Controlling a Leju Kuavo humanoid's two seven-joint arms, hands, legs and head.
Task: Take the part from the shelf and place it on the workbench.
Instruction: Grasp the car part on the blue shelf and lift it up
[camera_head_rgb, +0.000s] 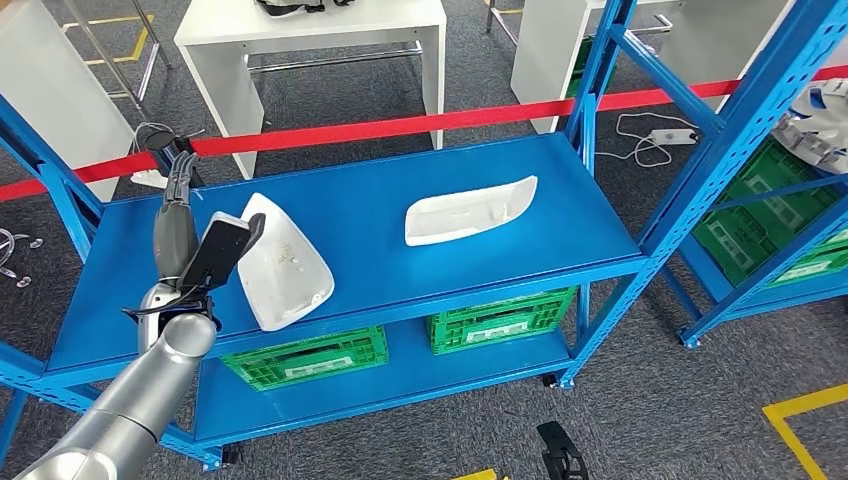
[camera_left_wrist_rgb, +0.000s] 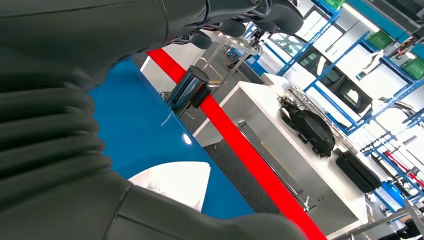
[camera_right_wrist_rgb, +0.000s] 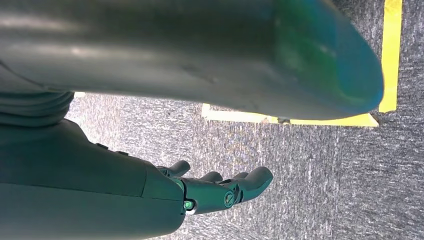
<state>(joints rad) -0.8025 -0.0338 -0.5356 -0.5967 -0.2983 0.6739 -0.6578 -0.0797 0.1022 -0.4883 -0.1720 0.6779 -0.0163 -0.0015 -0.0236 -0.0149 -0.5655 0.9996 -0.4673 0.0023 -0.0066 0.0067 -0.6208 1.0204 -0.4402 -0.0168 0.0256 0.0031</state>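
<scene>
The left hand (camera_head_rgb: 178, 215) hovers over the blue shelf (camera_head_rgb: 560, 215), fingers extended and holding nothing. Below it sit green crates (camera_head_rgb: 310, 358); I cannot tell what they hold. Just beside the hand to its right lies a white, smooth, curved part (camera_head_rgb: 285, 262). Farther right lies a second white part (camera_head_rgb: 468, 210). The right hand (camera_right_wrist_rgb: 220, 190) hangs over carpet (camera_right_wrist_rgb: 310, 175), fingers loosely spread.

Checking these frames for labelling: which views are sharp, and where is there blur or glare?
Head view: sharp, evenly lit, white part clear. Left wrist view: left hand blurred close up, background windows washed out. Right wrist view: right hand fairly sharp, the large grey shape above it blurred.
</scene>
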